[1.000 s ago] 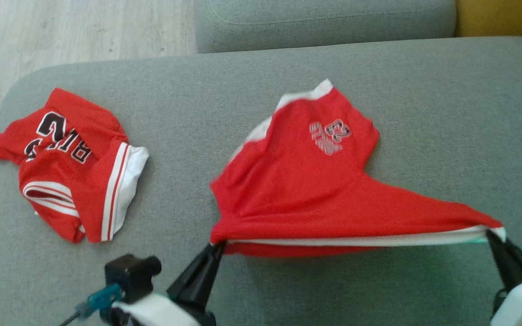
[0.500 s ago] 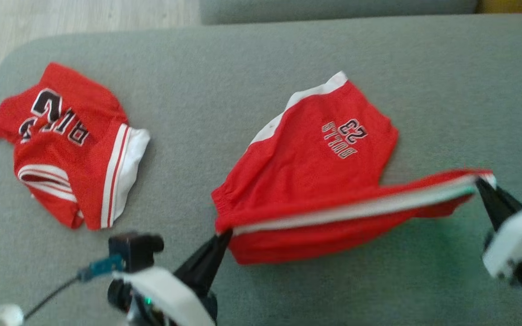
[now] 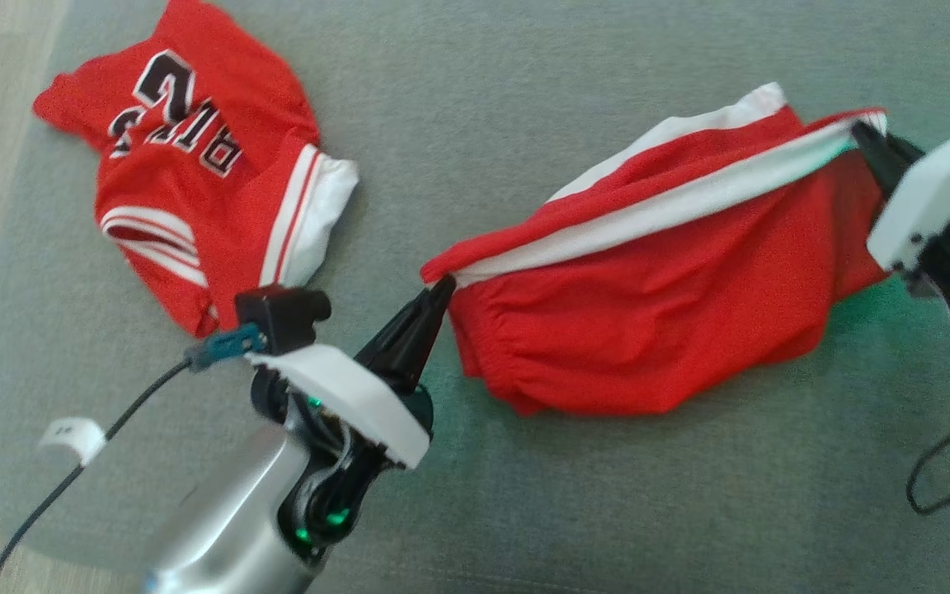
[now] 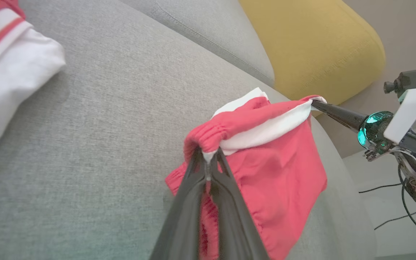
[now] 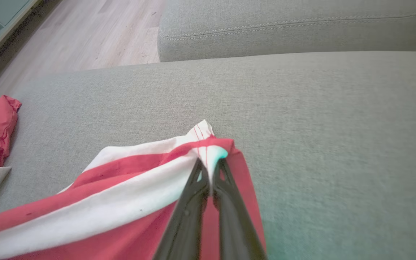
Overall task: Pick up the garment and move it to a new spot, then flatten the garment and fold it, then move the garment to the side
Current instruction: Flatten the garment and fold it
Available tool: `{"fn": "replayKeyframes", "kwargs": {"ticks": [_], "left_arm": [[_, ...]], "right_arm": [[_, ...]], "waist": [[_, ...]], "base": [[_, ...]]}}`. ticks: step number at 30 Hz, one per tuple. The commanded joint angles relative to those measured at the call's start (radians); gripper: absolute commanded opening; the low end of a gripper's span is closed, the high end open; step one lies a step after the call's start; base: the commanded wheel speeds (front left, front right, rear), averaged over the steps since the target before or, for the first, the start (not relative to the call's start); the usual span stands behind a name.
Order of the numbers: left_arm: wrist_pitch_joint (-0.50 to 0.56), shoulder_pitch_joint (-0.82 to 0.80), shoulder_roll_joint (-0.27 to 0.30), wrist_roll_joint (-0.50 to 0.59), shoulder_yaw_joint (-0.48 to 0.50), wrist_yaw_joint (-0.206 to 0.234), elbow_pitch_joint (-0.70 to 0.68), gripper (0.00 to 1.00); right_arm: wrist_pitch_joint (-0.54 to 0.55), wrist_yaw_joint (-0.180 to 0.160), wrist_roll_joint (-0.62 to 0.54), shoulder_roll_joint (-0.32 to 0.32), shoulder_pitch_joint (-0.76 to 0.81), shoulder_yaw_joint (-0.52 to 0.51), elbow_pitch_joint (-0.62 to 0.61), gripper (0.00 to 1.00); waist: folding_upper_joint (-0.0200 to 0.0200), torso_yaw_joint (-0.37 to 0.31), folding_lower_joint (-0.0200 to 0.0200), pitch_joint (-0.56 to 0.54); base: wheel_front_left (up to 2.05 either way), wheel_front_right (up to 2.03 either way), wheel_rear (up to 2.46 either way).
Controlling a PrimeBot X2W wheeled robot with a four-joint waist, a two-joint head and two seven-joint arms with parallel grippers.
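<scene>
— Both jaws are pinched shut, left and right, each on one end of the red shorts' (image 3: 656,330) white-striped edge, which is stretched between them.
— What has changed in a second?
— That edge lay nearest, number print up. Now it's carried over the shorts, print hidden, cloth drooping to the sofa seat (image 3: 524,495).
— Anything around them?
— A red jersey (image 3: 195,190) lies left of the left jaws, apart. The left wrist view adds a yellow cushion (image 4: 312,47) beyond the right jaws; the right wrist view adds a wooden floor (image 5: 96,32).
</scene>
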Motion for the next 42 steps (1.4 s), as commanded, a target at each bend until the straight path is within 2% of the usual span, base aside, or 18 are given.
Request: {"fn": "replayKeyframes", "kwargs": {"ticks": [1,9,10,11,12,14,17,20,22,28,32,35,42], "left_arm": [[-0.014,-0.051,0.001,-0.002,0.038,-0.013,-0.007,0.0],[-0.055,-0.123,-0.085,-0.021,0.03,-0.076,0.197,0.0],[-0.06,-0.127,-0.091,-0.025,0.031,-0.08,0.216,0.0],[-0.066,-0.129,-0.098,-0.03,0.034,-0.084,0.233,0.07],[-0.068,-0.129,-0.103,-0.037,0.035,-0.088,0.249,0.4],[-0.078,-0.127,-0.108,-0.044,0.037,-0.094,0.273,1.0],[-0.107,-0.113,-0.106,-0.043,0.047,-0.091,0.296,1.0],[-0.158,-0.095,-0.086,-0.009,0.057,-0.062,0.3,1.0],[-0.206,-0.081,-0.067,0.028,0.066,-0.027,0.291,1.0],[-0.373,-0.045,0.004,0.162,0.129,0.12,0.211,1.0],[-0.404,-0.028,0.051,0.285,0.186,0.215,0.116,1.0],[-0.407,-0.012,0.078,0.372,0.226,0.266,0.044,1.0],[-0.402,0.042,0.145,0.498,0.245,0.332,-0.044,1.0]], "right_arm": [[-0.025,-0.001,0.008,-0.013,-0.044,0.029,-0.009,0.0],[-0.196,-0.001,0.031,-0.035,-0.177,0.124,0.246,0.0],[-0.223,-0.001,0.036,-0.036,-0.182,0.135,0.266,0.37],[-0.25,-0.001,0.041,-0.037,-0.185,0.143,0.284,0.91],[-0.277,-0.001,0.044,-0.039,-0.185,0.152,0.301,1.0],[-0.335,-0.001,0.051,-0.044,-0.178,0.17,0.325,1.0],[-0.451,-0.001,0.055,-0.051,-0.152,0.195,0.328,1.0],[-0.572,-0.001,0.055,-0.051,-0.11,0.208,0.301,1.0],[-0.642,-0.001,0.047,-0.048,-0.078,0.213,0.269,1.0],[-0.789,-0.001,-0.047,-0.027,0.027,0.181,0.106,1.0],[-0.805,-0.001,-0.126,0.011,0.107,0.145,-0.042,1.0],[-0.786,-0.001,-0.169,0.041,0.177,0.123,-0.151,1.0],[-0.707,-0.001,-0.214,0.092,0.351,0.097,-0.334,1.0]], "waist": [[0.0,0.03,-0.0003,0.024],[0.0,0.048,-0.0003,0.033],[0.0,0.047,-0.0003,0.032],[0.0,0.045,-0.0003,0.03],[0.0,0.043,-0.0003,0.028],[0.0,0.035,-0.0003,0.019],[0.0,0.02,-0.0003,0.003],[0.0,0.0,-0.0003,-0.017],[0.0,-0.016,-0.0003,-0.03],[0.0,-0.067,-0.0003,-0.068],[0.0,-0.095,-0.0003,-0.083],[0.0,-0.112,-0.0003,-0.093],[0.0,-0.143,-0.0003,-0.111]], "base": [[0.0,0.0,0.0],[0.0,0.0,0.0],[0.0,0.0,0.0],[0.0,0.0,0.0],[0.0,0.0,0.0],[0.0,0.0,0.0],[0.0,0.0,0.0],[0.0,0.0,0.0],[0.0,0.0,0.0],[0.0,0.0,0.0],[0.0,0.0,0.0],[0.0,0.0,0.0],[0.0,0.0,0.0]]}}
